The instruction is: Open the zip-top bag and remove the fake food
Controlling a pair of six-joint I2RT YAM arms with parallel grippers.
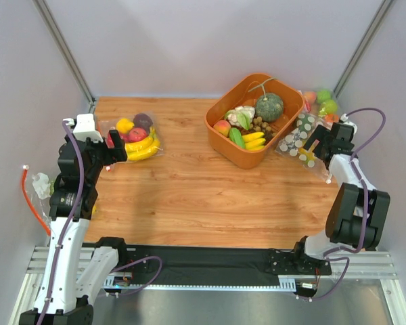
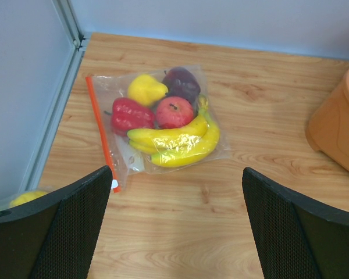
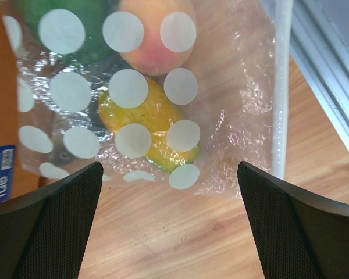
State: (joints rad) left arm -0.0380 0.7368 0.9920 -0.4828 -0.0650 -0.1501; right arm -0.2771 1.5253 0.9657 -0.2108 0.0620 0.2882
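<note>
- Bench [image 1: 189, 196] of wood grain carries an orange tub [image 1: 231, 98] at the far right and bags on both sides.
- Dotted bag [image 3: 244, 104] lies on the bench just right of the tub, near the right wall. In the right wrist view its left side touches the tub's orange wall.
- Clear strip [image 3: 279, 87] runs along the bag's right edge in that view. Whether it is sealed I cannot tell.
- Inside the dotted bag are 4 pieces: a mango [image 3: 145, 125] in the middle, a peach [image 3: 154, 35] beyond it, a green vegetable [image 3: 87, 17] to the peach's left, and a dark piece at the left, partly behind white dots.
- Right gripper [image 3: 168, 174] hangs over the near end of the dotted bag with its jaws spread wide, 1 finger on each side of the view. It grips nothing.
- Left gripper [image 2: 175, 174] is also spread wide and empty, above bare bench just short of a plain bag [image 2: 122, 160].
- Plain bag has an orange strip [image 2: 102, 131] on its left edge and holds bananas [image 2: 180, 142] with 2 red pieces, a yellow and a dark purple one.
- Tub holds a pumpkin [image 1: 269, 106] and other loose pieces.
- Another bag [image 1: 321, 101] with green and orange pieces sits at the far right corner.
</note>
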